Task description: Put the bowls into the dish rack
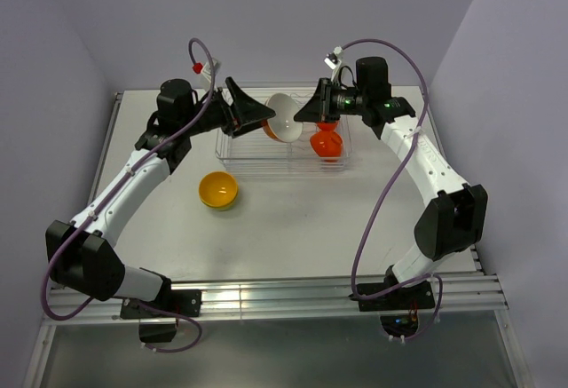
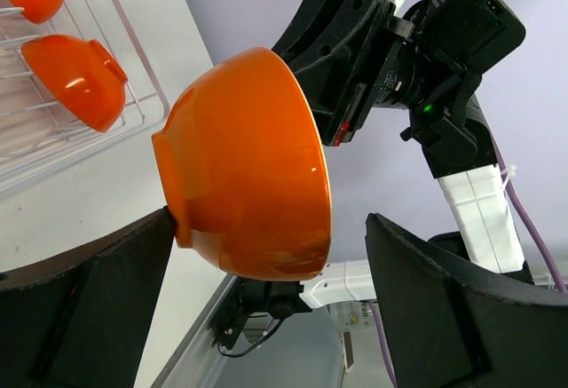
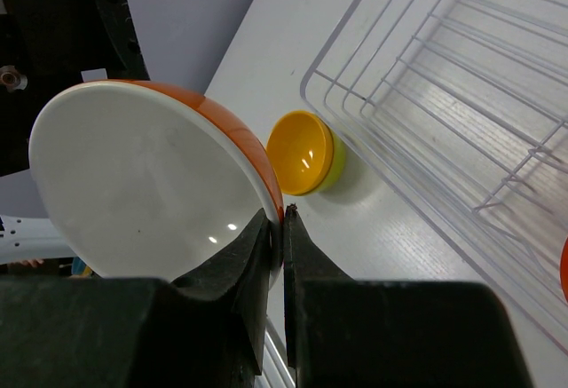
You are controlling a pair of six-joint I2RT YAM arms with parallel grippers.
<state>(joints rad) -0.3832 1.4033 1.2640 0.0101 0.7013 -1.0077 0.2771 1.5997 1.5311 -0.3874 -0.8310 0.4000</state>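
Above the middle of the dish rack (image 1: pixel 244 162), the orange bowl (image 3: pixel 142 184) hangs tilted on edge, its rim pinched by the right tool (image 3: pixel 282 221). The left tool (image 2: pixel 266 228) stands spread wide around the bowl's base. Both arms reach in over the rack from opposite ends. The bowl is glossy, with a white inside.

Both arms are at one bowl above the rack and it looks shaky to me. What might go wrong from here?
1. The right gripper pinches only the thin rim of the orange bowl, so the bowl may slip or swing and drop.
2. The open left gripper flanks that bowl closely; pulling away carelessly might knock it.
3. Red bowls already sit in the rack close by, and lowering this one near them might strike them.
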